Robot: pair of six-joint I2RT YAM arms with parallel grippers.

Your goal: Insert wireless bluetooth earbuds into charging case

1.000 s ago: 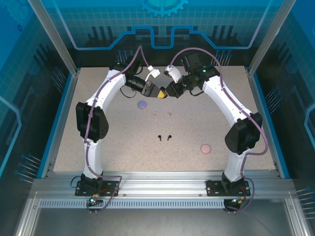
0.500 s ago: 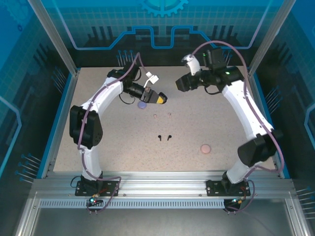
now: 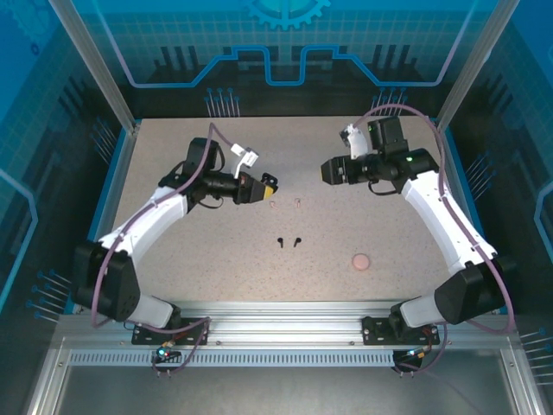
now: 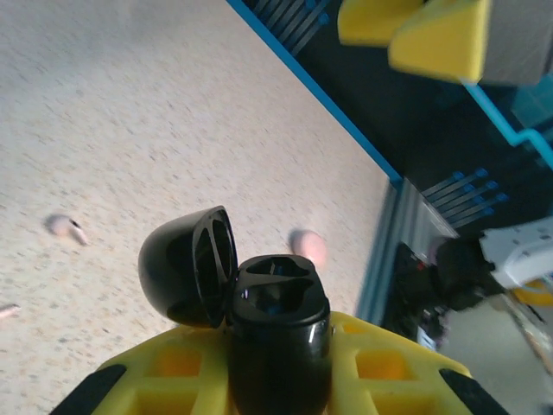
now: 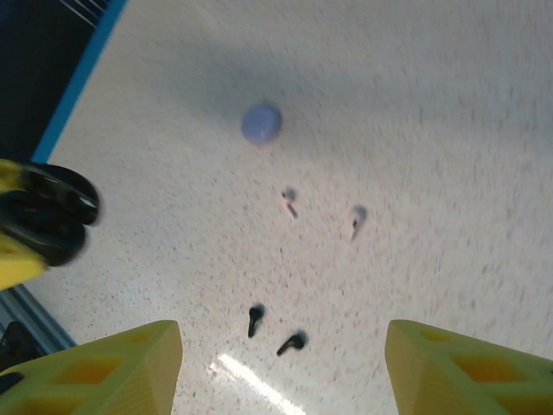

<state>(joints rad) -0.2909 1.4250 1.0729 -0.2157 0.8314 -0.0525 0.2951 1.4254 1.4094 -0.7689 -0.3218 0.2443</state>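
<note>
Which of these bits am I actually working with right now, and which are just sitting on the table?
In the job: open black case, held in the left gripper; two black earbuds, lying loose.
Lying about for now: lavender case; pink case; two pale earbuds.

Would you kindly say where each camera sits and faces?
Top external: above and behind, looking down on the table; left arm, right arm show.
Left wrist: faces across the table past the open black case in the left gripper.
Right wrist: faces down at the black earbuds, open right gripper at the bottom.
Shared: the black earbuds, in top external and right wrist.
</note>
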